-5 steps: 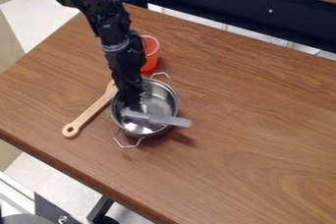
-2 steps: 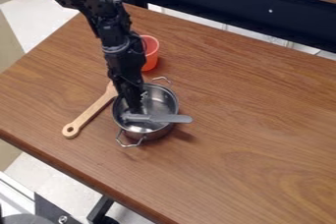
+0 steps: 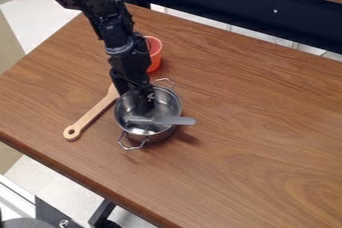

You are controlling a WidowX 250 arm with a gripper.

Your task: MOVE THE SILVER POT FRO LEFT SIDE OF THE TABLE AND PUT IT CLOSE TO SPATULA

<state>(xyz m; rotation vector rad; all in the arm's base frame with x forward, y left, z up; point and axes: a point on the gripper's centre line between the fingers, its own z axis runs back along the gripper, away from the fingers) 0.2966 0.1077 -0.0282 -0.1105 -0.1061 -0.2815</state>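
Note:
The black gripper hangs down into the silver pot, over its upper left part; how its fingers stand against the pot's wall is hard to make out. Left of the table's middle stands the silver pot, upright, with a wire handle at its top and another at its lower left. A grey-handled utensil lies in the pot, its handle sticking out over the right rim. The wooden spatula lies on the table just left of the pot, its upper end hidden behind the arm.
An orange cup stands behind the pot, partly covered by the arm. The wooden table extends to the right, and its front edge runs diagonally at the lower left. A dark-framed shelf stands behind the table.
The gripper first shifted slightly within the pot, then stayed where it was. The pot and the utensil turned slightly early on, then stayed put.

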